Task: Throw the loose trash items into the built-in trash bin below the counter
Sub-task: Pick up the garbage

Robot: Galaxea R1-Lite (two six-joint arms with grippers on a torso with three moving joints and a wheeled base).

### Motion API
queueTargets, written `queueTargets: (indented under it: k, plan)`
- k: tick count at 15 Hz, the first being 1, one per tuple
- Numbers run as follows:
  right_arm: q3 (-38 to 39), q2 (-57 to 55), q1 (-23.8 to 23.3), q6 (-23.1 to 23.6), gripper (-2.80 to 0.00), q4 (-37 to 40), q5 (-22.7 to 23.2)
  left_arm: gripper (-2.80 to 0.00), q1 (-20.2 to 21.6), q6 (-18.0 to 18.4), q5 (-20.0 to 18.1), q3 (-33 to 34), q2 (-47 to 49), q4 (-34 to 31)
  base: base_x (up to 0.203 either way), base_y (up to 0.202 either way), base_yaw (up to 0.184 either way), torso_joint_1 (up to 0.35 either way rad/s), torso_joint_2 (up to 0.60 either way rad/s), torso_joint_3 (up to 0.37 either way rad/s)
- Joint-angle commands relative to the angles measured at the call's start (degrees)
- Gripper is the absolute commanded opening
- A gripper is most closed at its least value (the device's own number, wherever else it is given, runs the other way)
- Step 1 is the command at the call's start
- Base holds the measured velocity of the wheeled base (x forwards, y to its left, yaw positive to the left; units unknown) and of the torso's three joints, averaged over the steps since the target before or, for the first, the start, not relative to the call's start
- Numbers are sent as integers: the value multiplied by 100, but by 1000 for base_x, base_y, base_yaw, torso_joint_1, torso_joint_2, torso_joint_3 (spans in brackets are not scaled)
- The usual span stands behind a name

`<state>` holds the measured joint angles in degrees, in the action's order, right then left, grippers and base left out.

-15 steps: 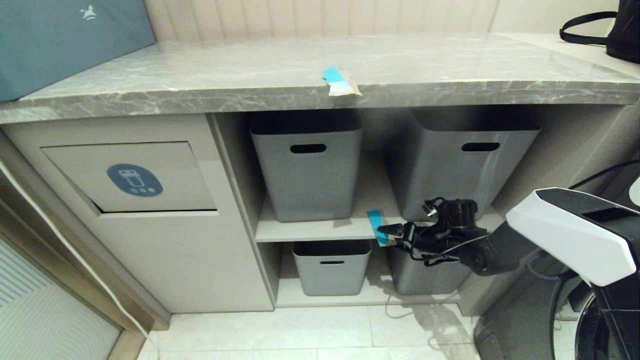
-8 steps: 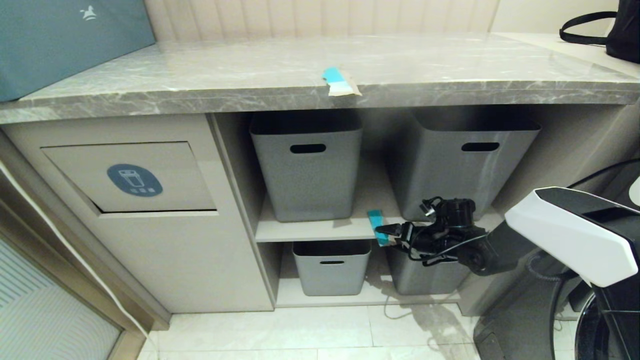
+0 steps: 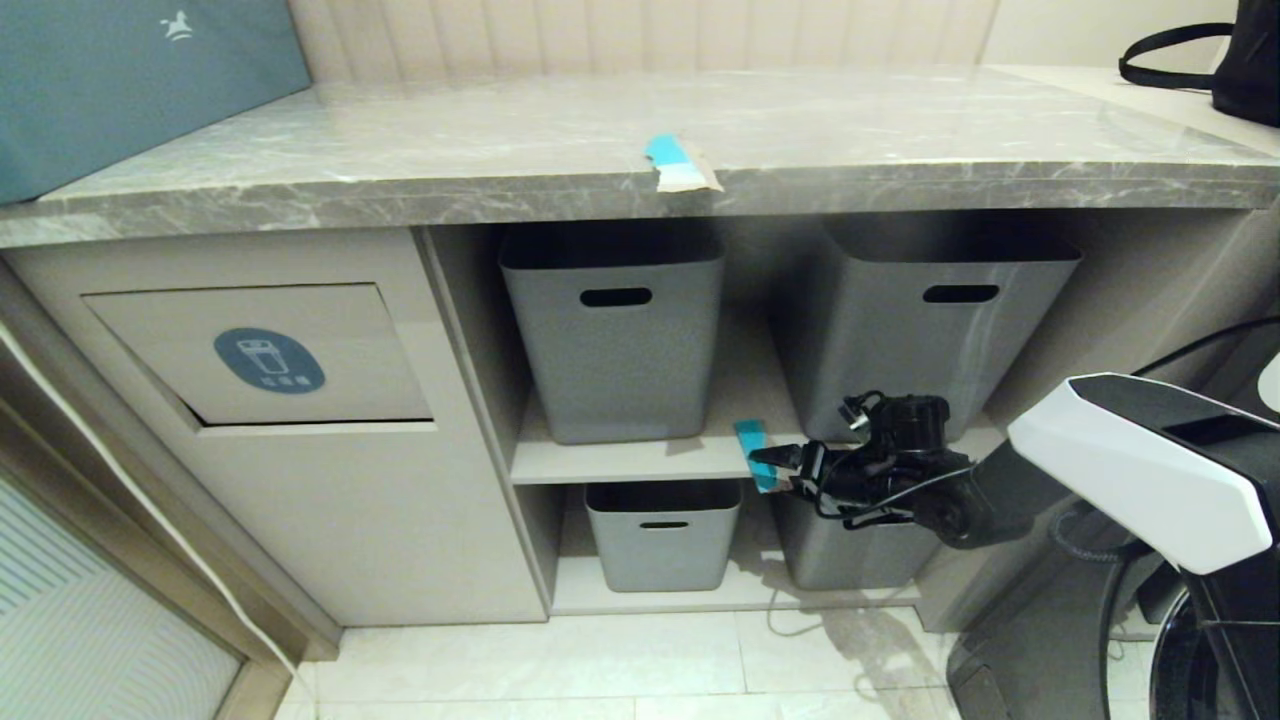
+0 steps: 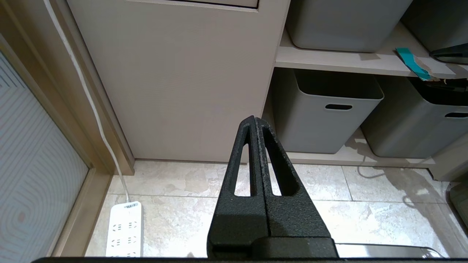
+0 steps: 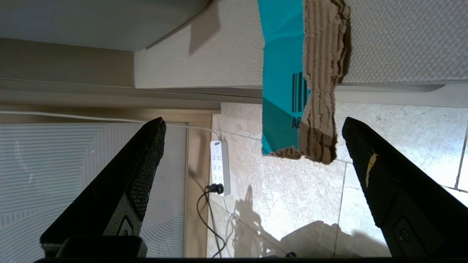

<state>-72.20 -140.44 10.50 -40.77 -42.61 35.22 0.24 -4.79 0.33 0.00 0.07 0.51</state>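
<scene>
Beige cabinetry fills the head view under a long grey marble-look counter (image 3: 500, 150) with white veining and a thick front edge. At about nine o'clock sits the built-in trash bin (image 3: 260, 355), a beige cabinet front with a rectangular tilting flap and a blue-grey oval sticker; the flap looks closed, so nothing has gone in yet.

Out of the head view, the left gripper (image 4: 255, 126) hangs low over the tiled floor in front of the cabinet, its black fingers pressed together on nothing, apparently parked.

At twelve o'clock, one cyan-blue torn cardboard strip (image 3: 680, 165) lies on the counter, its whitish end overhanging the front edge, likely easy to pinch from the front.

Below it, grey plastic baskets with slot handles (image 3: 615, 335) stand on open shelves. At about four o'clock, a second cyan-blue cardboard strip with a tan torn edge (image 3: 752, 450) lies on the upper shelf, its end jutting past the shelf lip.

Immediately right of that strip, the right gripper (image 3: 775, 465) reaches in level with the shelf. Its black fingers (image 5: 384, 175) are spread wide, and the overhanging end sits between them, nearer one finger, touching neither. It seems lined up to close on the strip.
</scene>
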Motion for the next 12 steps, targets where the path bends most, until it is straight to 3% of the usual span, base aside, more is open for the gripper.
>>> queueTargets:
  k: [1, 12]
  plan:
    - [-13, -10, 5, -19, 0, -36, 29, -280, 2, -4, 2, 18, 1, 2, 0, 0, 0, 0, 0, 0]
    - [-233, -98, 5, -107, 0, -37, 29, -280, 2, -4, 2, 18, 4, 2, 0, 0, 0, 0, 0, 0]
